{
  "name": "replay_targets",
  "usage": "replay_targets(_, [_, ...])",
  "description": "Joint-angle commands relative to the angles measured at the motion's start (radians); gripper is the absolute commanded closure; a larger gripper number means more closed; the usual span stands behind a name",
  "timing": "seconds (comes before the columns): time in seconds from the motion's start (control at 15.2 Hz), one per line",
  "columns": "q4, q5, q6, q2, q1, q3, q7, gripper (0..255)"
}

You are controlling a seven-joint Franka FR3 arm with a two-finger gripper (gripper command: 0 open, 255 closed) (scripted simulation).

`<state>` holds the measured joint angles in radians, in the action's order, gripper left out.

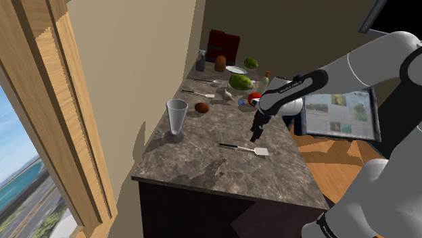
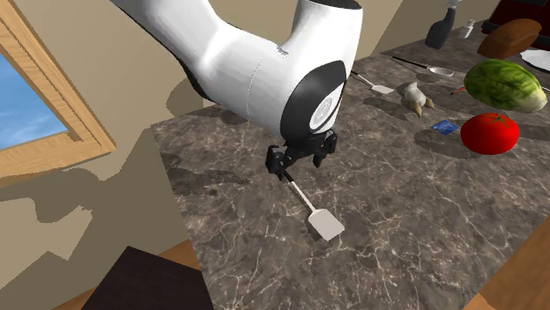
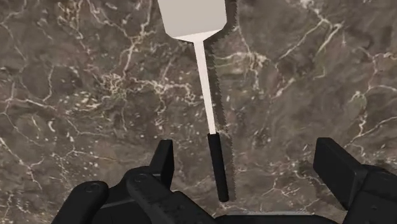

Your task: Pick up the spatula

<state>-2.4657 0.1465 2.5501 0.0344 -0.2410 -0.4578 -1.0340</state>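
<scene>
Daylight enters by window (image 1: 17, 169), shoulder view's left; upper right corner dim. In second exterior view, arm (image 2: 238, 62) throws broad soft shadow on wall (image 2: 88, 202), left side. In wrist view, spatula (image 3: 207, 95) casts thin jagged shadow alongside.

You get no text here that you can read. The dark link (image 1: 297, 85) of the arm carries one short line of pale lettering, too small to make out. The framed panel (image 1: 338, 115) beyond the desk's (image 1: 196, 162) arm-side edge shows picture blocks and faint lines, none legible.
</scene>
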Motion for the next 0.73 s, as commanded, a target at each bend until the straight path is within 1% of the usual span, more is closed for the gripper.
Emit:
replay_targets(0.0, [0.042, 0.089, 0.039, 0.107, 0.004, 0.010, -0.118, 0])
replay_targets(0.2, [0.106, 0.186, 0.077, 0.241, 0.041, 0.062, -0.255, 0])
replay_targets(0.26, [0.108, 0.186, 0.078, 0.244, 0.046, 0.067, -0.258, 0])
replay_targets(0.66, [0.119, 0.262, 0.140, 0.325, 0.080, 0.114, -0.315, 0])
